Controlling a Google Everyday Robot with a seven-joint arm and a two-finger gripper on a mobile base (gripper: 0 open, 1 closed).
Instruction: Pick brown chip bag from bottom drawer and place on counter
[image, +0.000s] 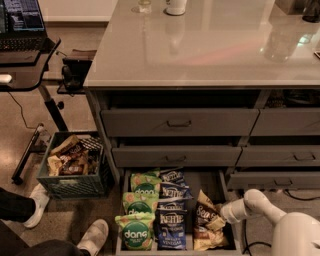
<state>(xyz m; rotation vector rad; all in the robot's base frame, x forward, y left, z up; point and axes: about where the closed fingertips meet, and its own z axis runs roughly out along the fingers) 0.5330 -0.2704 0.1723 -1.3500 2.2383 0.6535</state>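
Note:
The bottom drawer (210, 181) is pulled open under the grey cabinet. It holds a left row of green Dang bags (137, 232), a middle row of blue Kettle bags (171, 227) and, on the right, the brown chip bags (204, 217). My white arm comes in from the lower right. Its gripper (221, 216) is down in the drawer's right side, right against the brown chip bags. The fingertips are hidden among the bags. The glossy pale grey counter (210, 45) tops the cabinet.
Two upper grey drawers (179, 122) are slightly open above. A green crate of snacks (72, 167) stands left of the cabinet. A black laptop desk (22, 55) is at the far left. A person's shoes (92, 237) are at the lower left. A cup (175, 6) stands on the counter's far edge.

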